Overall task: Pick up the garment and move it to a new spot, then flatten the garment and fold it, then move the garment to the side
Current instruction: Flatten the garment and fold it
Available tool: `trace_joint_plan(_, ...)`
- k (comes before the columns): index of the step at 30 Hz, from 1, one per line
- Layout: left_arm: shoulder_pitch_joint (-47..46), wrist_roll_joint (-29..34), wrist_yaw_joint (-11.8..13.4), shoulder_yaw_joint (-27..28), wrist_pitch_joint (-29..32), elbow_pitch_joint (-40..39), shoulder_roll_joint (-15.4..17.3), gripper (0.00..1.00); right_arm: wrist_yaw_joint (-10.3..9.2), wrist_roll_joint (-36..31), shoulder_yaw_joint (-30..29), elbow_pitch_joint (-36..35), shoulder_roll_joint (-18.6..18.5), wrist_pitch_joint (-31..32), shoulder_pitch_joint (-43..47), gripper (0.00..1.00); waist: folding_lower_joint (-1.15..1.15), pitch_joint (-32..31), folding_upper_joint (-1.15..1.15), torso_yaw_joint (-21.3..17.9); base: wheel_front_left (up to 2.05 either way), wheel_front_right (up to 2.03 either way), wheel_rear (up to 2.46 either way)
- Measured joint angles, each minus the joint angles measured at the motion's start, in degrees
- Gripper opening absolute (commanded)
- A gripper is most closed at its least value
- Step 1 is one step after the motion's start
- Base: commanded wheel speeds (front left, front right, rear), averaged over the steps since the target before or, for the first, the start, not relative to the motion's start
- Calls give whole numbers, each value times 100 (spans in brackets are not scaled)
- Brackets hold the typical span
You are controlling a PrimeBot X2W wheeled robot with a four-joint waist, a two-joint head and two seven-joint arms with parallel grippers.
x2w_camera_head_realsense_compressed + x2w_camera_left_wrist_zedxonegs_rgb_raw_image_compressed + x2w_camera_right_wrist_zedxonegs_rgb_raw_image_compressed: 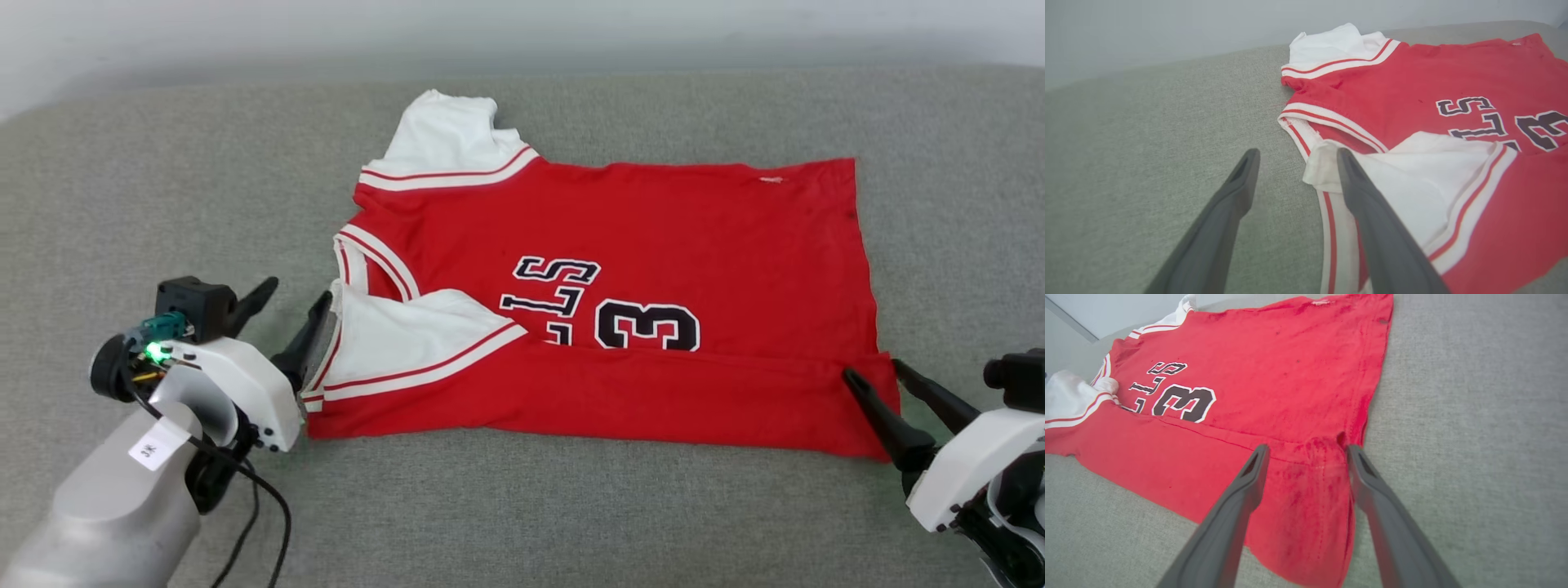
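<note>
Red garment [620, 245] lies lengthwise left to right, collar [363, 265] pointing left

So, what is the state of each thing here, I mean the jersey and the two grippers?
garment: lies flat on the grey fabric surface, near long edge folded up over the front, near sleeve folded in with it, far sleeve spread out.
left gripper: open, fingers at the collar end, holding nothing.
right gripper: open, fingers astride the folded hem corner, holding nothing.
</note>
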Motion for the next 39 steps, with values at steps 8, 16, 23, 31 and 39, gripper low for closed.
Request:
trace_joint_plan(8, -329, -224, 0, -575, 843, -593, 509, 100, -1, -159, -258, -240, -33, -57, 208, 100, 0, -334, 0, 114, 0, 0, 0)
trace_joint_plan(16, -867, -999, 0, -927, 2580, -1266, 929, 100, -1, -320, -388, -356, 78, 138, 295, 100, 0, -444, 0, 203, 0, 0, 0)
trace_joint_plan(23, -1150, -1763, 0, -1180, 4309, -1506, 984, 100, -1, -409, -476, -394, 178, 270, 296, 100, -1, -493, 0, 192, 0, 0, 0)
trace_joint_plan(31, -1250, -1874, 62, -1534, 5287, -1482, 868, 100, -1, -417, -447, -432, 265, 390, 274, 100, 0, -477, 0, 79, 0, 0, 0)
trace_joint_plan(39, -1188, -1800, 87, -1780, 5522, -1069, 762, 100, -1, -436, -378, -452, 364, 439, 158, 100, 0, -319, 0, -83, 0, 0, 0)
